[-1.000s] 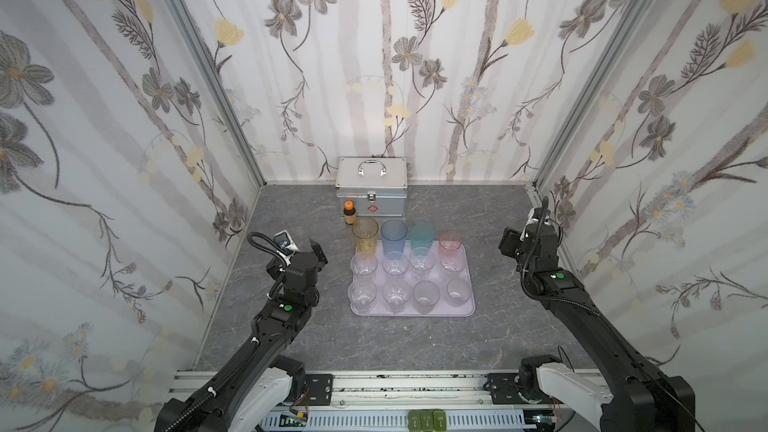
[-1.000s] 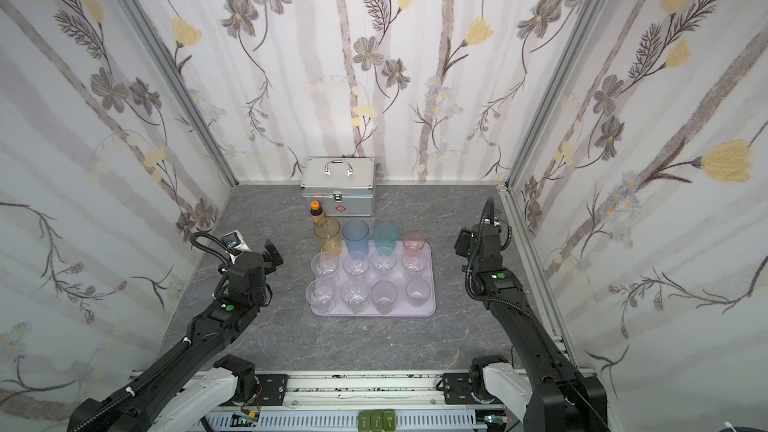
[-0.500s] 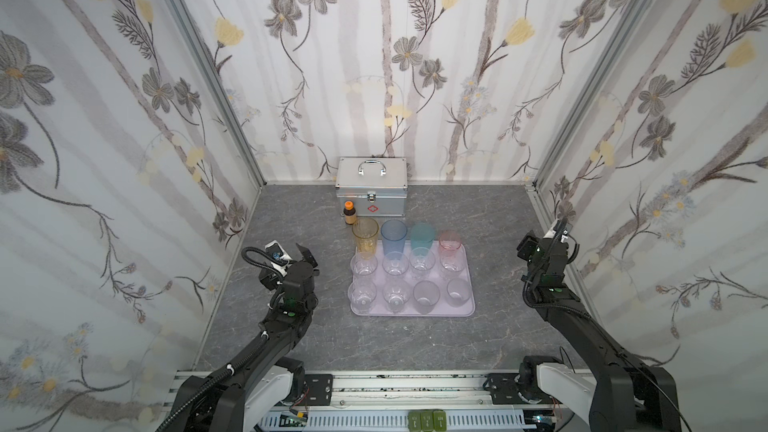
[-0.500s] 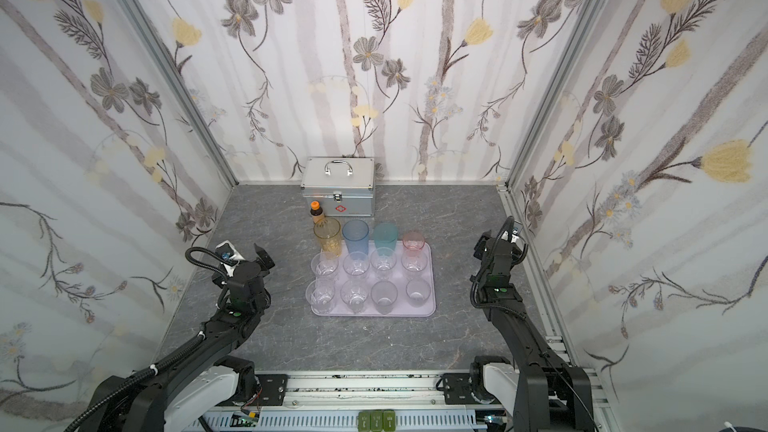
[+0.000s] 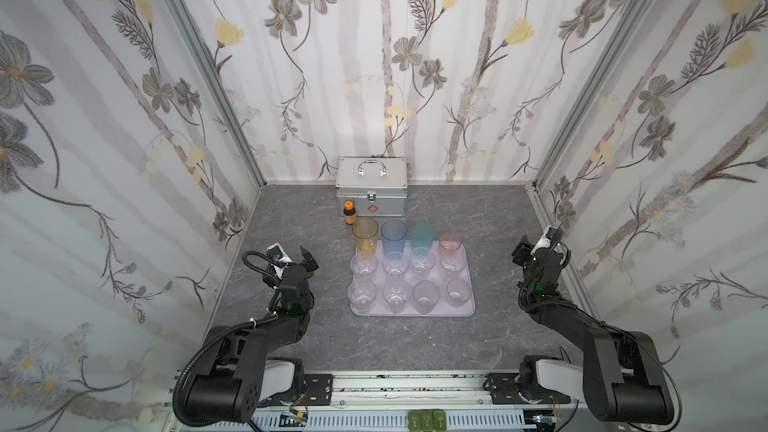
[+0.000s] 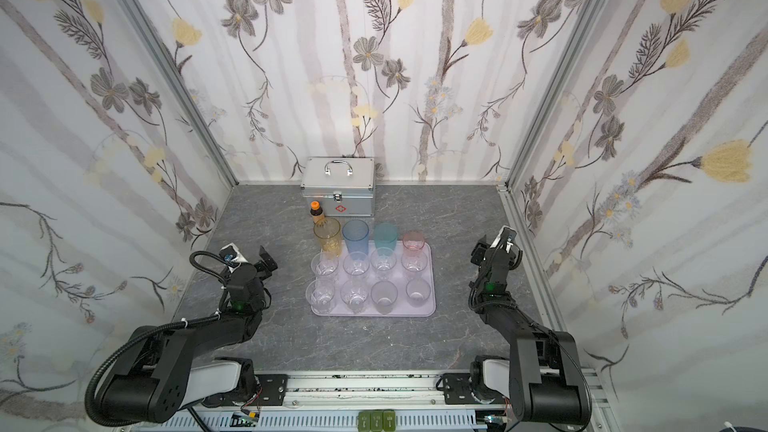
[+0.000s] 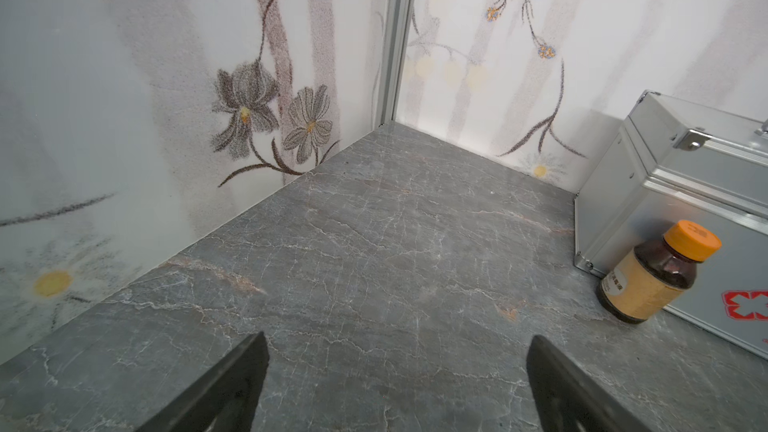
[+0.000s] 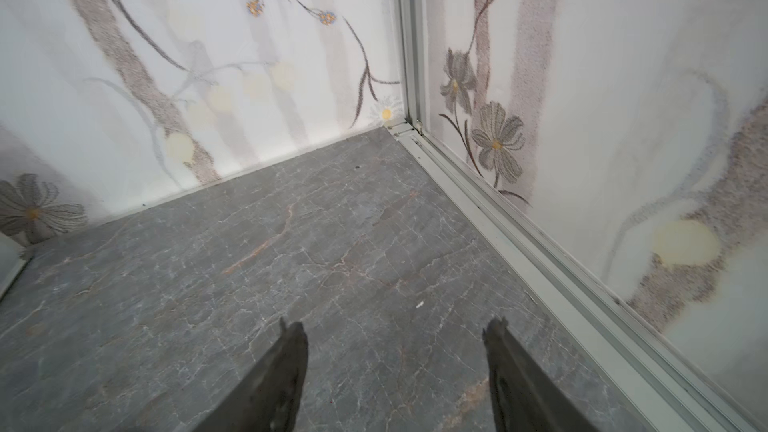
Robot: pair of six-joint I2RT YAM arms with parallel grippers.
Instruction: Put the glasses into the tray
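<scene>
Glasses (image 5: 395, 264), twelve, stand on one tray (image 5: 440, 310); left tool (image 7: 397, 340) and right tool (image 8: 394, 324) both gape open, empty.

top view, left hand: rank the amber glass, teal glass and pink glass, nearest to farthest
1. amber glass: left end of the back row, on the side nearest the open left hand.
2. teal glass: third along that row, past the middle.
3. pink glass: right end of the row, on the side away from that hand.
</scene>
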